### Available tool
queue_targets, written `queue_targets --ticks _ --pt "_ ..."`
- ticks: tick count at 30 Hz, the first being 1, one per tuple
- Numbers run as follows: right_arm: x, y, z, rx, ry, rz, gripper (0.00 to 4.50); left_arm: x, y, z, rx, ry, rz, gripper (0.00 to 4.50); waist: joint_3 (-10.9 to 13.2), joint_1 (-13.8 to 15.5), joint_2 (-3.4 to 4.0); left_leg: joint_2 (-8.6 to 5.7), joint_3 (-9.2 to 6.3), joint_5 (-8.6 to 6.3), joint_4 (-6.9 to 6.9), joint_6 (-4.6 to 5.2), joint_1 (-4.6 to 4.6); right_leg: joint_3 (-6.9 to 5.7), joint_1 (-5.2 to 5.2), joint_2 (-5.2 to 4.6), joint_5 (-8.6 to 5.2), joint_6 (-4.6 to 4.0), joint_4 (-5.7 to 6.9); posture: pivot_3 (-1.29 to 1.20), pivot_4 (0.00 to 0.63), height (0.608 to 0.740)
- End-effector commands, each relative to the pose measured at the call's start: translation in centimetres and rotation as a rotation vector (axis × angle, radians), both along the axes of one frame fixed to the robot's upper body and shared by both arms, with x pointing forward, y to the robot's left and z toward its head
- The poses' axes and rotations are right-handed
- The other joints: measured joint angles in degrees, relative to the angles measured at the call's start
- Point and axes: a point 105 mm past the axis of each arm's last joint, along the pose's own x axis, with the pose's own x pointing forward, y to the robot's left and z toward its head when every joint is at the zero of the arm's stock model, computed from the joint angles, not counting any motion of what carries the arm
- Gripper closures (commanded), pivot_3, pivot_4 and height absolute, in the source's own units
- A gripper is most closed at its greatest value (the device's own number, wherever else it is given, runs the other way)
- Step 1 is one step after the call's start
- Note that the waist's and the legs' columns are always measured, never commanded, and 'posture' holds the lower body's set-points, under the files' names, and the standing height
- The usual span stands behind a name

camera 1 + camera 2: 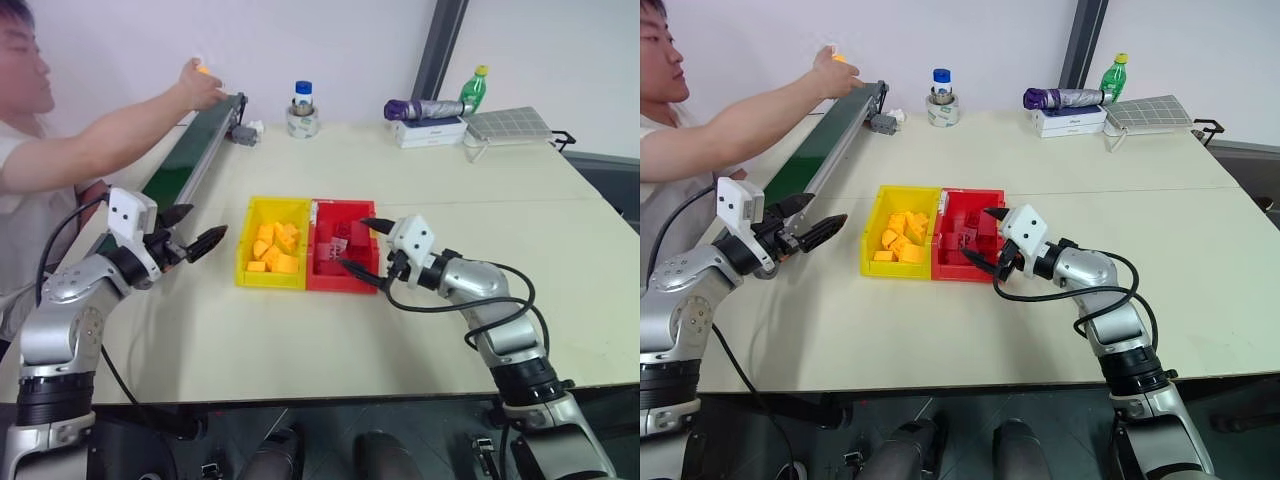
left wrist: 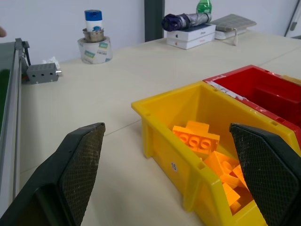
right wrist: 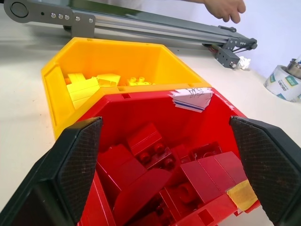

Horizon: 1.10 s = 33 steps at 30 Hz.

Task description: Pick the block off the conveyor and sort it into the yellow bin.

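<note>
- Left gripper (image 1: 196,228): jaws spread wide, nothing between them. It hovers over the table (image 1: 450,170), between the conveyor (image 1: 190,160) and the yellow bin (image 1: 247,270), nose aimed toward the bin at about 3 o'clock in the head view.
- Right gripper (image 1: 364,247): fingers far apart, empty. It hangs at the 3 o'clock edge of the red bin (image 1: 318,281), pointing across it.
- Block (image 1: 203,70): pinched in a person's hand (image 1: 200,87) at the far end of the conveyor, roughly 11 o'clock in the head view. Cannot tell whether it touches the belt.
- Conveyor: runs along the left table edge, dark green belt, from the far end toward the left gripper.
- Yellow bin: mid-table, touching the red bin on its 3 o'clock side. It holds a pile of orange-yellow blocks (image 1: 274,247).
- Red bin: holds red blocks (image 3: 160,169).
- Far table edge, 12 to 1 o'clock: tape roll (image 1: 302,120) with a capped bottle standing in it, green bottle (image 1: 473,88).
</note>
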Motion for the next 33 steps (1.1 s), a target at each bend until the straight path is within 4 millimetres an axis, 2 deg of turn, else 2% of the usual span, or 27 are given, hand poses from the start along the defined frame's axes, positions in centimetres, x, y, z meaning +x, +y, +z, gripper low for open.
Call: queue_targets --ticks 1,33 --pt "-0.4 0.24 1.32 0.017 -0.053 0.011 0.0 -0.24 -0.31 1.6 0.022 -0.068 -0.012 0.03 0.0 0.0 0.0 0.0 0.0 0.0 0.0 0.0 0.0 0.0 0.0 0.0 0.0 0.0 0.0 0.0 0.15 0.74" --pt "-0.47 0.42 1.29 0.017 -0.051 0.02 0.0 -0.18 0.19 1.36 0.015 -0.068 0.018 0.03 0.0 0.0 0.0 0.0 0.0 0.0 -0.01 0.0 0.0 0.0 0.0 0.0 0.0 0.0 -0.01 0.0 0.15 0.74"
